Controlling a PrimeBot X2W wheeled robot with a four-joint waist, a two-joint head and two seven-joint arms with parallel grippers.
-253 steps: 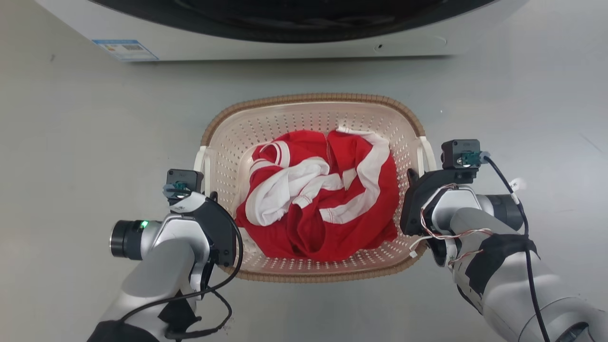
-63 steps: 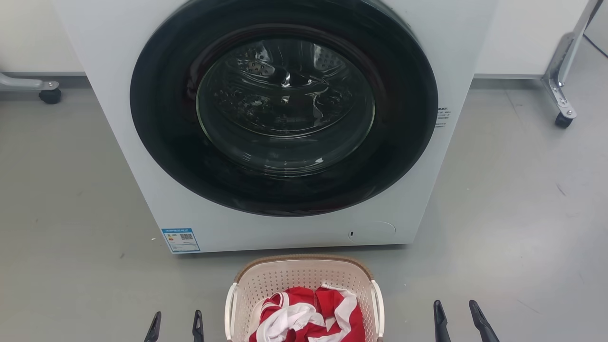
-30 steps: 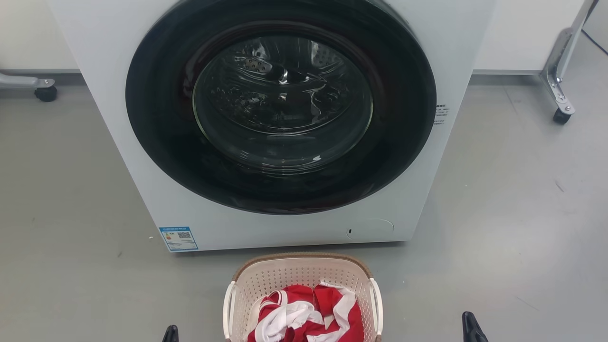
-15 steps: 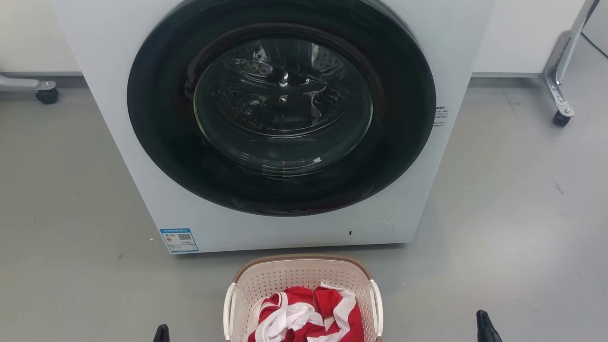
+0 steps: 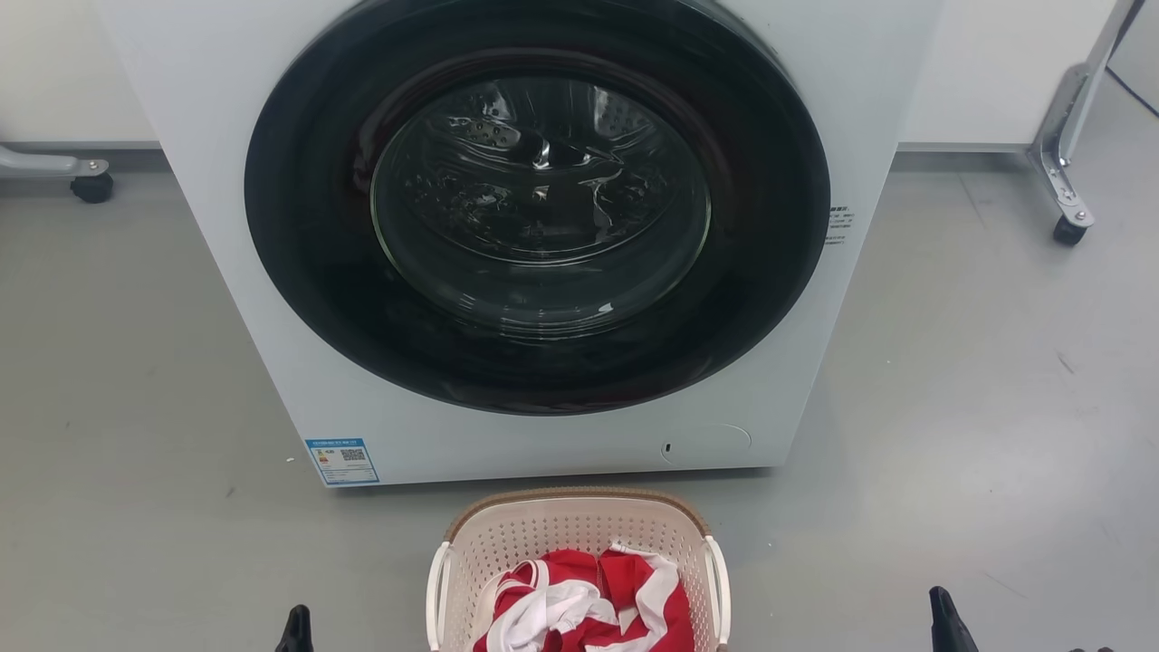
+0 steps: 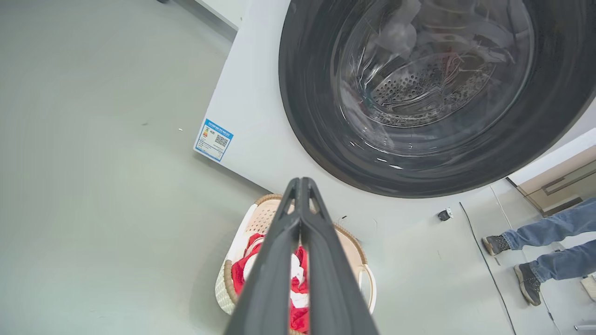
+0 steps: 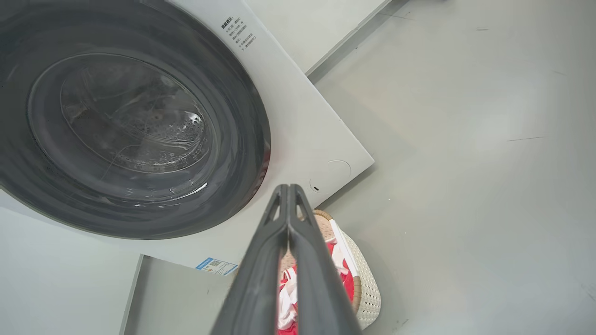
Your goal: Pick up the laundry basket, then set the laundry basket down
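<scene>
Grey floor (image 5: 136, 362) runs wall to wall, and a white washer (image 5: 801, 389) stands on it with its round dark door (image 5: 540, 199) closed. A person's legs (image 6: 549, 232) show off to one side in the left wrist view.

The basket (image 5: 570, 494) sits flat on the floor just in front of the washer, centred under the door and not touching the cabinet. Red and white clothes (image 5: 579, 616) lie heaped inside it. That spot looks chosen so the load can go straight from basket to drum. The white handles (image 5: 437, 580) face outward to either side, one towards each arm, which suits a two-armed lift.

The left gripper (image 6: 301, 182) hangs well above the basket, its fingers (image 6: 279, 260) pressed together with nothing between them. The right gripper (image 7: 288, 187) does the same on the other side, fingers (image 7: 260, 270) pressed together and empty. In the head view a dark fingertip pokes up at each lower corner, both well apart from the handles.

With the basket grounded and neither gripper touching it, the set-down looks complete. Arms held wide and high keep the fingers clear of the rim, so nothing catches or tips the basket.
</scene>
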